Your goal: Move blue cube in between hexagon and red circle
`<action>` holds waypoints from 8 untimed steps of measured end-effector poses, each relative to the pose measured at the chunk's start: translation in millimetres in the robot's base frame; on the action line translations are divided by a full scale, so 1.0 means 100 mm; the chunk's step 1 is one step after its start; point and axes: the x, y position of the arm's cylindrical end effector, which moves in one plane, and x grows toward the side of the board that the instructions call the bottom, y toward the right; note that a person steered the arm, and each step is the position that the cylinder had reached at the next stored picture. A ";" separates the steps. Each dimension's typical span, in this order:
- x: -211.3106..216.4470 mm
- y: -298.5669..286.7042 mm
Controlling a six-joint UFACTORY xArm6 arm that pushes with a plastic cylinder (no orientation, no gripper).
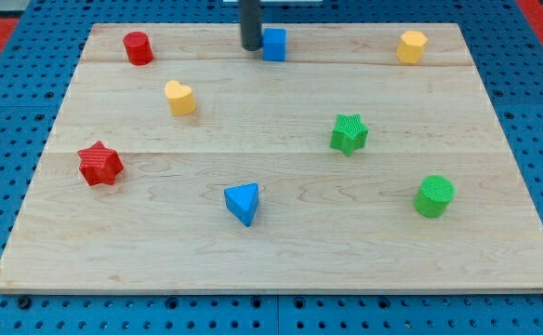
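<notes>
Blue cube (pixel 274 44) sits on the wooden board (pixel 281 251) near its top edge, at roughly 12 o'clock from board centre. My tip (pixel 251 46) stands at the cube's 9 o'clock, touching or just beside its left face; the rod carries no jaws, so no open or closed state applies. Yellow hexagon (pixel 412 46) lies at 3 o'clock from the cube, well apart, near the top right corner. Red cylinder (pixel 139 47) lies at 9 o'clock from the cube, well apart, near the top left corner. The cube is thus between the two, nearer neither by much.

Other items: yellow heart (pixel 180 97) at 8 o'clock from the cube; green star (pixel 349 133) at 5 o'clock; red star (pixel 100 164) far at 8 o'clock; blue triangle (pixel 243 203) at 6 o'clock; green cylinder (pixel 433 196) at 4 o'clock, toward the lower right.
</notes>
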 end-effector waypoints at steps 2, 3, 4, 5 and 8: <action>0.76 0.01; 0.84 0.24; 0.86 0.34; 0.86 0.34; 0.89 0.47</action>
